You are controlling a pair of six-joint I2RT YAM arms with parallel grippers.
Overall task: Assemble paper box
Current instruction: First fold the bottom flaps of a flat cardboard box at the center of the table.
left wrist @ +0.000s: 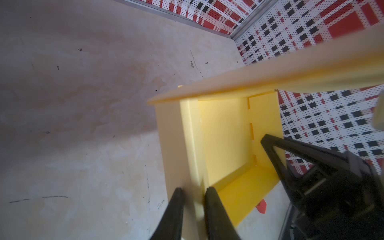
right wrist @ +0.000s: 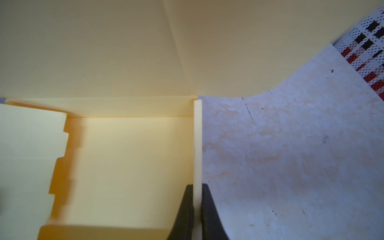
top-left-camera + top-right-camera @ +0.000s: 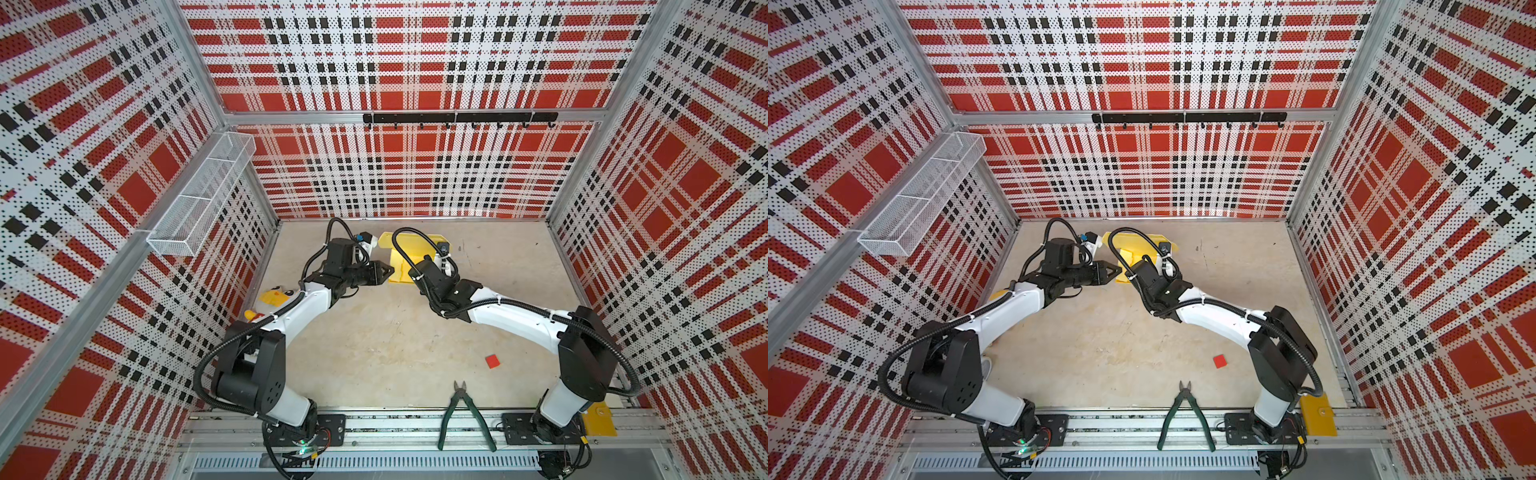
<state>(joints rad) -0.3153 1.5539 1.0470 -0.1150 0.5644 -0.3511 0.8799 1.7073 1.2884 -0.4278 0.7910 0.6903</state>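
Note:
The paper box (image 3: 399, 270) is pale yellow card, partly folded up, at the far middle of the table, and both arms meet over it. In the left wrist view the box (image 1: 224, 135) stands open with its lid flap raised. My left gripper (image 1: 194, 191) straddles one side wall, and the wall stands between its part-open fingers. My right gripper (image 2: 197, 187) is shut on the thin edge of the opposite wall of the box (image 2: 128, 162). A tabbed flap stands loose inside. In both top views the left gripper (image 3: 391, 271) (image 3: 1119, 272) touches the box's near-left edge; the right fingertips are hidden under the wrist.
Green-handled cutters (image 3: 463, 415) lie at the front edge, with a small red square (image 3: 493, 360) behind them. A yellow plush toy (image 3: 274, 297) sits by the left arm. A yellow-orange tag (image 3: 598, 417) lies at the right base. A wire basket (image 3: 199, 195) hangs on the left wall.

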